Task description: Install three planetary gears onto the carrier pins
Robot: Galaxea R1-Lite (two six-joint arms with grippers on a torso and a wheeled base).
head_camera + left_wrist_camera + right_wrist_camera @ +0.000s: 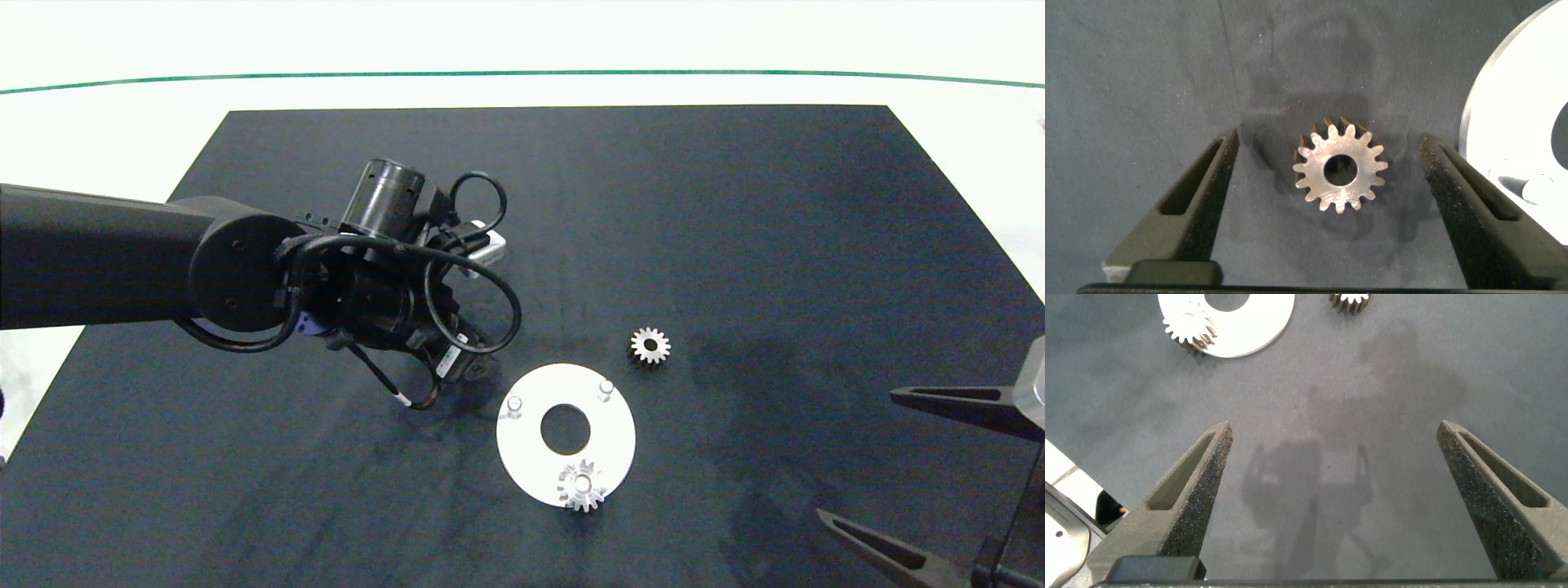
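The left hand (1327, 175) hangs spread wide over a loose gear (1339, 169) lying flat on the black mat (735, 212); both fingers stand clear of its teeth, gripping nothing. From above, the arm hides this gear, which lies at about ten o'clock from the white disc (531, 457). One gear (581, 486) sits on the disc's six o'clock pin. Two pins are bare, at ten o'clock (514, 403) and one o'clock (605, 386). Another gear (651, 345) lies on the mat beyond the disc at one o'clock. The right hand (857, 461), wide open and empty, idles at the counter's right edge, partly cut off.
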